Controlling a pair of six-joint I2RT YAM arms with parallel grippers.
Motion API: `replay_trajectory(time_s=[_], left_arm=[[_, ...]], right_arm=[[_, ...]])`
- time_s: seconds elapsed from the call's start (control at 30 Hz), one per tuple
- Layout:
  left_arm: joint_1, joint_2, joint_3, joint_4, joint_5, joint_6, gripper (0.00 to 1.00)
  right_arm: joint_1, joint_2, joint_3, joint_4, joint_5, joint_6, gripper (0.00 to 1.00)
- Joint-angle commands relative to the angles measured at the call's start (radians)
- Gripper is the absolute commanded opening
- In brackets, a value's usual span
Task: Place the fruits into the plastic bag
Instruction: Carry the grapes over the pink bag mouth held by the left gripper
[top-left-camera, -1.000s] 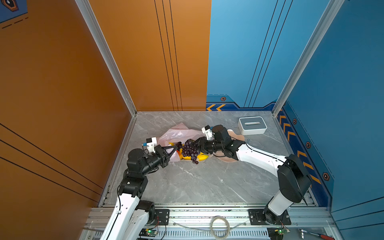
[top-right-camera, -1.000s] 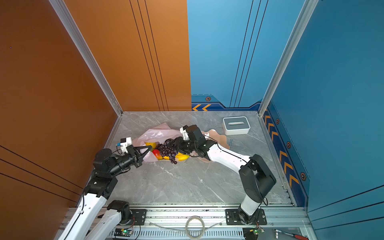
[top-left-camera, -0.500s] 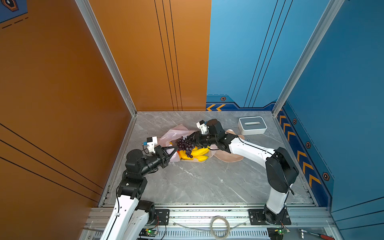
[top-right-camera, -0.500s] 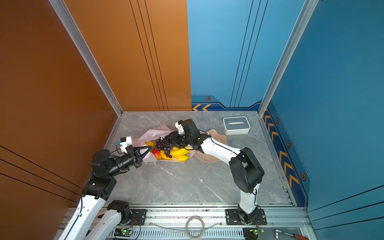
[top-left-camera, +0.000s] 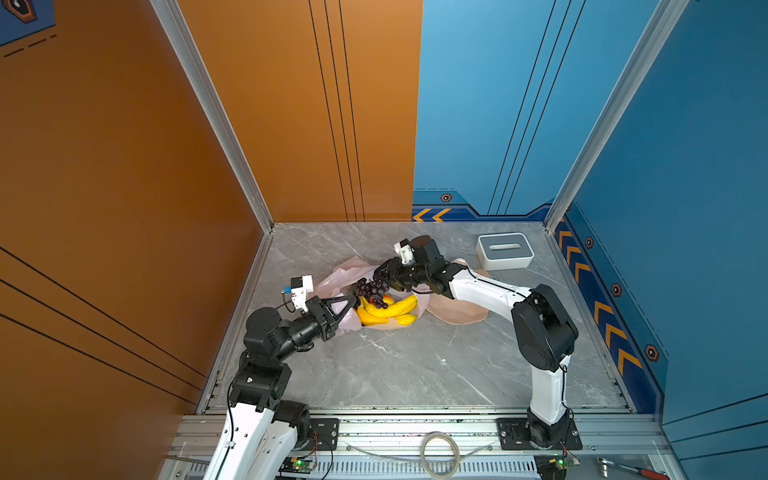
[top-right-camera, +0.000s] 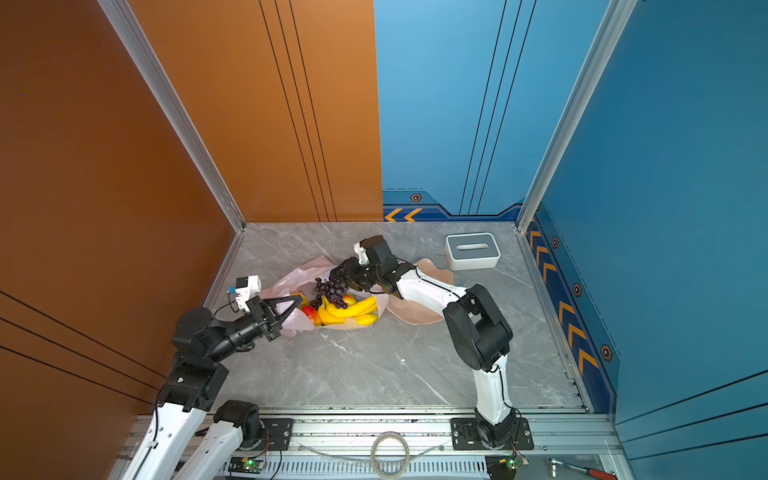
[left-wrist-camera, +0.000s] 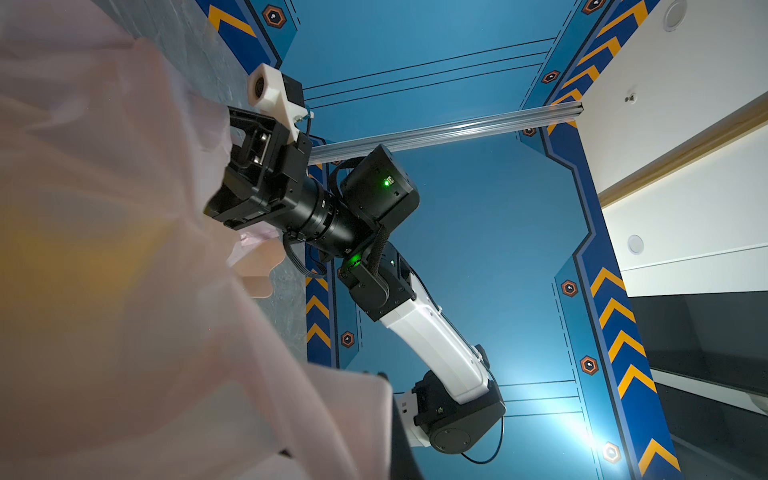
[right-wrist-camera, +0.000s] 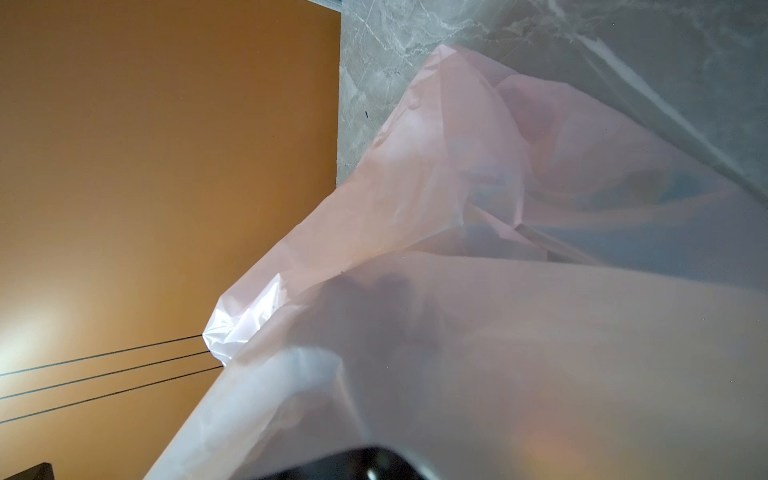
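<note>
Straight ahead of the right gripper, grapes and bananas crowd the bag mouth, and the left gripper bars the way beyond them. Behind the right gripper's wrist lies the bowl, with the box farther back. Open tabletop stretches beside both arms toward their bases.
</note>
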Motion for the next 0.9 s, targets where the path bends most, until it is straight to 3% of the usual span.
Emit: replay_trajectory(time_s=[0.0,0.27,0.63,0.87], left_arm=[[-0.007,0.001,-0.010,0.009,0.010,0.027,0.00],[-0.009,0.016,-0.016,0.024,-0.002,0.026,0.00],[-0.009,0.018,-0.051,0.067,-0.010,0.003,0.00],[-0.010,0.019,-0.063,0.078,-0.007,-0.003,0.00]], right_arm=[[0.015,0.012,0.043,0.058,0.065,-0.014,0.42],[0.074,0.045,0.080,0.049,0.177,-0.101,0.42],[0.155,0.069,0.210,-0.232,0.437,-0.462,0.43],[0.195,0.133,0.283,-0.338,0.571,-0.603,0.43]])
